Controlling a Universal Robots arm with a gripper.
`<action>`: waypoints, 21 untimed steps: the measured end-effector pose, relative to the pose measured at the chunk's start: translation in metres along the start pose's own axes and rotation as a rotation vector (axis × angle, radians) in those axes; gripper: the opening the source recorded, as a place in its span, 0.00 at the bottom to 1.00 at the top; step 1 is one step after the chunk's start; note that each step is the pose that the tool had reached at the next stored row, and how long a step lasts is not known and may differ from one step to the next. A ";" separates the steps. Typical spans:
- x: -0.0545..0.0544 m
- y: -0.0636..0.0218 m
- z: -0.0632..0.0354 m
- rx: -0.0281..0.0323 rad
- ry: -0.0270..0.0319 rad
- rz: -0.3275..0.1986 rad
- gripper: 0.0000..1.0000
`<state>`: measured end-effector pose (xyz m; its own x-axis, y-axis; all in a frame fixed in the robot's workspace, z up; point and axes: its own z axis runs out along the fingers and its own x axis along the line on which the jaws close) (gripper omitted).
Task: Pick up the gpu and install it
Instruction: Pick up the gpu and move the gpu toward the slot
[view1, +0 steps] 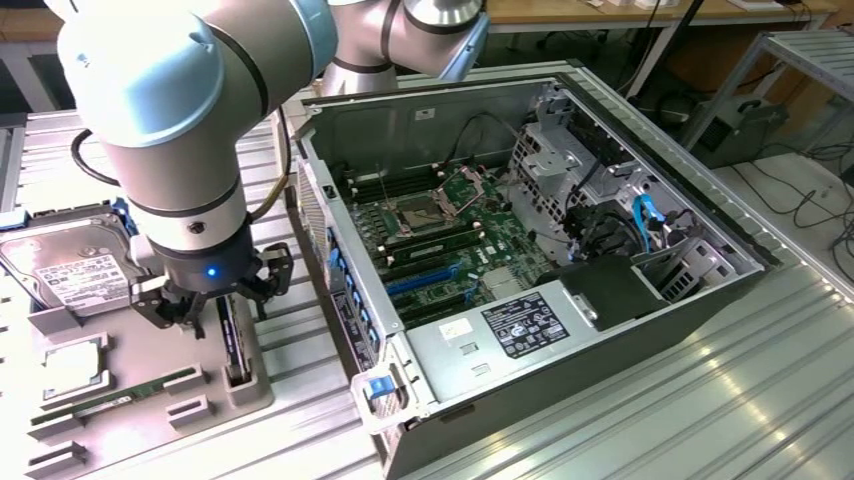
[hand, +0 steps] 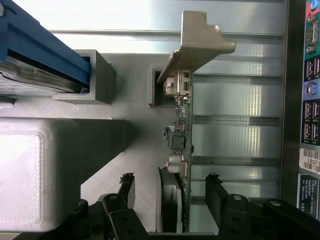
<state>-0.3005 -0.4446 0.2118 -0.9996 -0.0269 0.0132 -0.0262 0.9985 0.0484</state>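
Misalignment is the main worry. The tool (hand: 171, 182) hangs with its fingers (hand: 126, 187) spread wide, one on each side of the gpu (hand: 183, 125), and as far as I can tell it touches neither face. The gpu stands on its long edge in a slot of the grey holder (hand: 135, 105) on the tabletop (view1: 667, 400), beside the open computer case (view1: 400, 130). Its silver bracket (hand: 200, 45) is at the end away from the tool.

The card looks a little nearer one finger than the other. A squeeze would likely shove it sideways before both pads bite, and that could tilt or jam it in the slot. The pads would also land on a face studded with small parts, which could slip or be damaged. The hard drive (view1: 74, 275) and memory stick (view1: 127, 395) sit in the same holder, where a stray finger might catch them.
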 end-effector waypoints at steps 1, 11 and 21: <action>0.000 0.0000 0.0000 -0.0001 -0.0001 0.000 0.68; 0.000 -0.0010 0.0001 0.0000 0.0000 0.000 0.51; 0.000 -0.0062 0.0000 -0.0001 -0.0001 0.000 0.35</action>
<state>-0.3006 -0.4507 0.2115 -0.9996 -0.0269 0.0132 -0.0262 0.9985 0.0484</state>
